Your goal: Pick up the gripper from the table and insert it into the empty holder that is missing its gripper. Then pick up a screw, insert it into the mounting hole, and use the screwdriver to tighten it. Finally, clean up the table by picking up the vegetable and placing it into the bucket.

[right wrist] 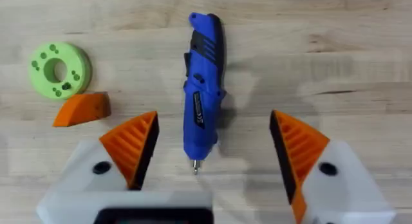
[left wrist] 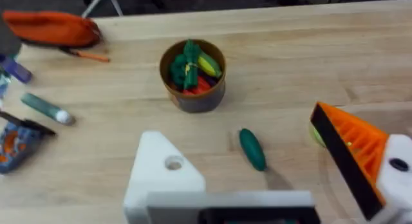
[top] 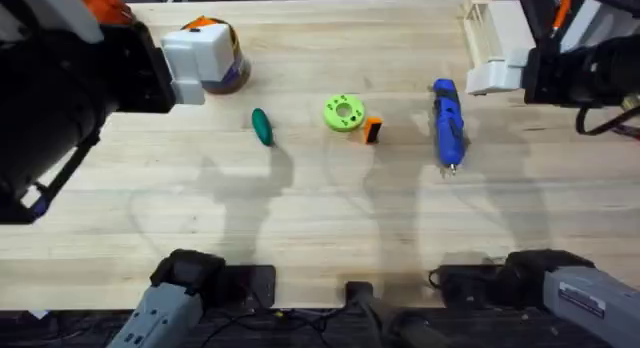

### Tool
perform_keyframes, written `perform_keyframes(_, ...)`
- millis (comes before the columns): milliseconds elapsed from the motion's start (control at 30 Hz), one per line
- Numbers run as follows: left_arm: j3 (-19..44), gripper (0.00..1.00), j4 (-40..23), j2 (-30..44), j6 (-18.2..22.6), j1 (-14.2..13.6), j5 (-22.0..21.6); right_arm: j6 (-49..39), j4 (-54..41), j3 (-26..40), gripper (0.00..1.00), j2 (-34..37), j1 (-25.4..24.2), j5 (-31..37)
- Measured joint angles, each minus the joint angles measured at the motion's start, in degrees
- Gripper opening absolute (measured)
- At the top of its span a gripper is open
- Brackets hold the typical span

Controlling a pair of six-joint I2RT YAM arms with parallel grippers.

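Right claw [right wrist: 209, 153] spread wide, screwdriver [right wrist: 202, 89] between fingers, orange block [right wrist: 82, 109] off to side beside green disc [right wrist: 59, 69]. Block looks light, rigid; pinch flat sides. Left claw [left wrist: 277, 166] spread, missing one pad.

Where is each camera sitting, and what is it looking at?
Overhead: above the table, looking down and forward; both arm bases show at the bottom edge.
Left wrist: on the left arm, facing the bucket and vegetable; its own fingers show, one lacking its orange pad.
Right wrist: on the right arm, over the screwdriver; its open right gripper shows.
Shared: overhead and right wrist both show the screwdriver.
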Motion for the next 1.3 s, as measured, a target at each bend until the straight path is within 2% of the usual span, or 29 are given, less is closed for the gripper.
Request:
perform_keyframes(167,0.0,0.985,3.0,0.8,6.82,0.0,-0.04,0.0,0.0,0.0,0.994,0.01,0.0,0.0)
perform_keyframes(300,-1.3,0.985,7.84,1.58,10.31,0.83,0.27,0.0,0.0,0.0,0.994,0.01,0.0,0.0)
perform_keyframes(400,-5.09,0.985,14.27,1.19,11.52,4.47,2.79,0.0,0.0,0.0,0.994,0.01,0.0,0.0)
perform_keyframes(567,-13.93,0.985,24.18,-0.62,12.24,12.15,11.51,0.0,-0.02,0.02,0.993,0.01,0.0,-0.02)
perform_keyframes(667,-20.07,0.985,30.04,-3.43,12.45,14.43,16.72,0.0,0.0,0.02,0.993,-0.01,0.0,-0.02)
perform_keyframes(867,-32.06,0.985,36.65,-13.88,12.51,14.62,24.46,0.0,-0.02,0.02,0.994,-0.01,0.0,0.0)
perform_keyframes(1067,-41.37,0.985,39.6,-22.89,12.67,14.62,31.49,0.0,-0.02,0.01,0.994,0.01,0.0,0.0)
perform_keyframes(1100,-45.62,0.986,40.51,-27.05,12.69,14.42,34.78,0.0,-0.01,0.02,0.994,0.0,0.0,0.0)
perform_keyframes(1300,-51.4,0.986,42.39,-35.4,11.87,12.45,38.73,0.0,-0.01,0.02,0.994,-0.01,0.0,0.0)
